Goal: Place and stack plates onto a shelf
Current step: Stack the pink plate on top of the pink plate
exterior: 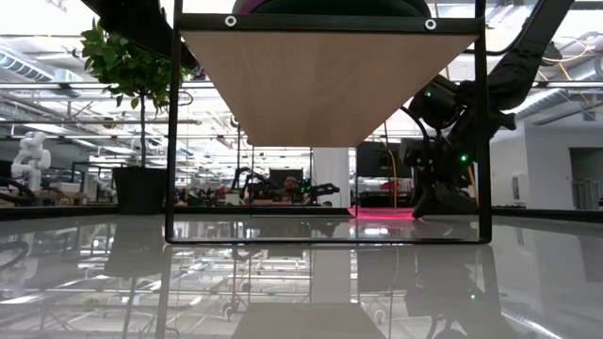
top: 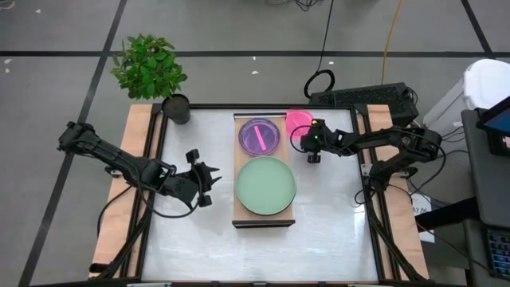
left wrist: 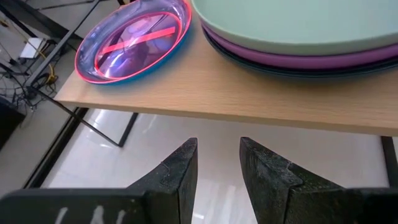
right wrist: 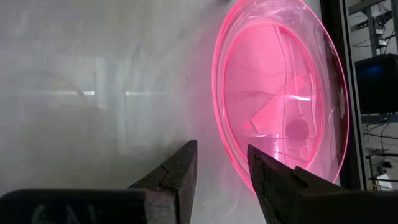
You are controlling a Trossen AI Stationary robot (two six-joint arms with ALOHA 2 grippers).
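The shelf (top: 263, 217) is a light-wood board raised on a black frame (exterior: 171, 132). On it lie a translucent purple plate with a pink rim (top: 259, 135) (left wrist: 134, 40) and a sage-green plate (top: 265, 185) (left wrist: 298, 25) on top of purple and dark ones. A translucent pink plate (top: 298, 118) (right wrist: 280, 93) (exterior: 386, 214) lies flat on the table by the shelf's far right corner. My right gripper (top: 311, 151) (right wrist: 221, 168) is open, with its fingers just beside this plate's rim. My left gripper (top: 213, 185) (left wrist: 217, 168) is open and tilted down, left of the shelf and higher than the board.
A potted green plant (top: 151, 68) stands at the table's far left corner. Wooden side rails (top: 131, 183) run along both table sides. The shelf's black frame posts (exterior: 482, 122) stand on the white table. A black case stands beyond the far right edge.
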